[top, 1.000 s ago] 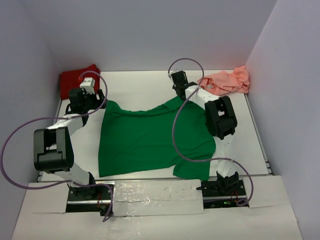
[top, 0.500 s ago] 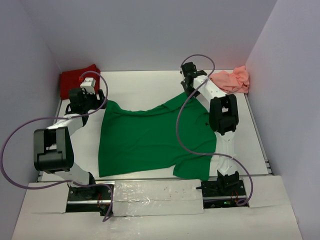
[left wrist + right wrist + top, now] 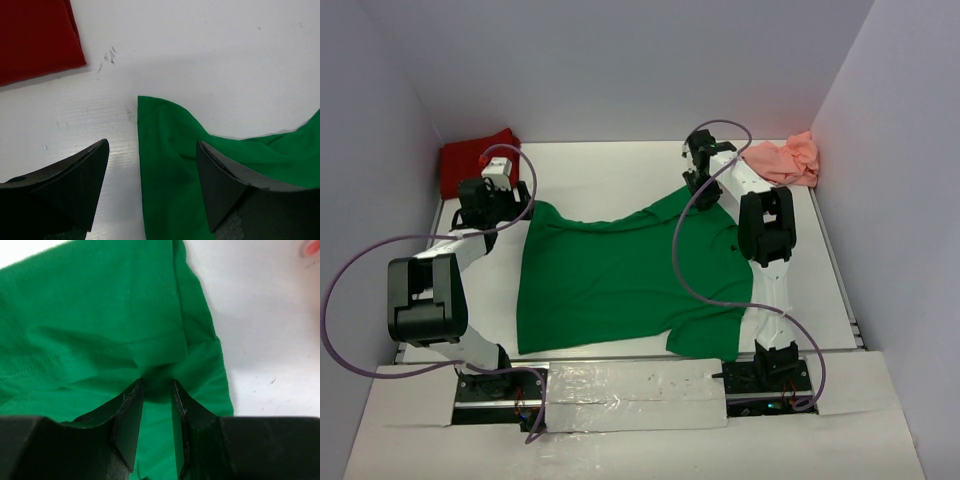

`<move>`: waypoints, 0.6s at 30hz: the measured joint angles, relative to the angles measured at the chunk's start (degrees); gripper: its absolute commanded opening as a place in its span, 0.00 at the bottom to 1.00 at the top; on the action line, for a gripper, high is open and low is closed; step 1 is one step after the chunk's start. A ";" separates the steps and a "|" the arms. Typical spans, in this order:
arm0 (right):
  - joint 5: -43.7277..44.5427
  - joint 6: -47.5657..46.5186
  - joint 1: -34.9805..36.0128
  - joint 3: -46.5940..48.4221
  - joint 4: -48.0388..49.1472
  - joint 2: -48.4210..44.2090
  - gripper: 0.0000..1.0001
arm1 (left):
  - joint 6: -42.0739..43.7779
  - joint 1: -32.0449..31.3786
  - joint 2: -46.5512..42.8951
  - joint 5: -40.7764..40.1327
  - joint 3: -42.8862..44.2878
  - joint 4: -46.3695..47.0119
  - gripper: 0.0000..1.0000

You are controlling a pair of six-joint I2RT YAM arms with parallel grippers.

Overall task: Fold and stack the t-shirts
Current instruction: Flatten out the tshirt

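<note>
At green t-shirt (image 3: 610,280) sleeve, right claw (image 3: 157,386) shifted right, pinching it, left claw (image 3: 152,144) spread.

The green t-shirt (image 3: 620,285) (image 3: 170,170) (image 3: 100,315) lies spread open over the middle of the white desk (image 3: 600,170). It is mostly flat, with one hem along the near edge, and its far right corner is bunched into folds. The dark red t-shirt (image 3: 475,160) (image 3: 35,35) sits folded in the desk's far left corner. The salmon pink t-shirt (image 3: 785,160) lies crumpled in a heap at the desk's far right corner. The three are apart from one another.
</note>
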 measured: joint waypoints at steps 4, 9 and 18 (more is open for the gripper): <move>0.39 -0.13 0.00 -0.39 1.84 -0.09 0.36 | 0.04 0.00 0.00 0.00 -0.72 0.02 0.79; 2.14 -0.61 0.00 -0.42 3.08 -0.09 0.35 | 0.13 -0.02 0.00 0.00 -1.09 -0.02 0.79; 5.03 -2.21 0.00 -3.08 6.27 -0.24 0.35 | 0.17 -0.11 0.00 0.37 -1.11 0.00 0.79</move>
